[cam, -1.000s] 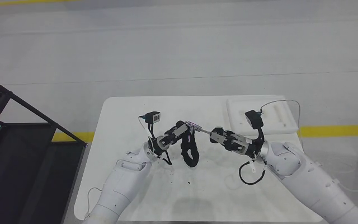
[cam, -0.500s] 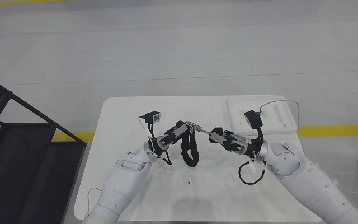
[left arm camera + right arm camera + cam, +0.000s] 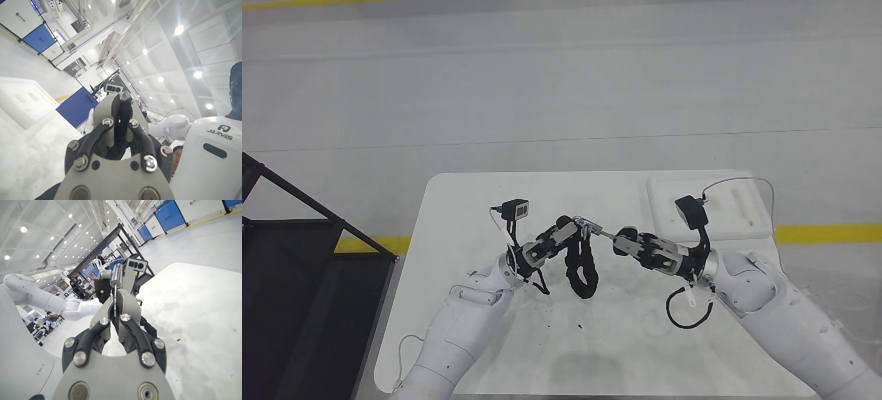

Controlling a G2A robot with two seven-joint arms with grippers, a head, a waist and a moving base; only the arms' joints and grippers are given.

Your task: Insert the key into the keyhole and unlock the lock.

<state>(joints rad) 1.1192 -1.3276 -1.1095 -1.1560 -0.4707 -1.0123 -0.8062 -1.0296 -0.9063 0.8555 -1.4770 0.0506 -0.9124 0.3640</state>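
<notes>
A black cable lock (image 3: 584, 268) hangs in a loop above the table's middle. My left gripper (image 3: 575, 229) is shut on its black cable (image 3: 121, 121), near the silver lock barrel (image 3: 115, 275). My right gripper (image 3: 620, 238) faces it from the right and is shut on the flat silver key (image 3: 114, 303). The key's tip meets the barrel's end face at the keyhole (image 3: 114, 283). How deep it sits I cannot tell. In the left wrist view the left gripper (image 3: 122, 101) has its tips pressed on the cable, with a bit of the barrel (image 3: 125, 94) just beyond.
A white foam tray (image 3: 712, 205) lies at the table's back right corner, and shows again as the tray (image 3: 28, 102). A black metal rack (image 3: 292, 290) stands off the table's left edge. Small crumbs (image 3: 178, 340) dot the white table (image 3: 622, 340).
My right gripper with the key has edged slightly left, closer to the lock barrel. The left arm and the lock have stayed put.
</notes>
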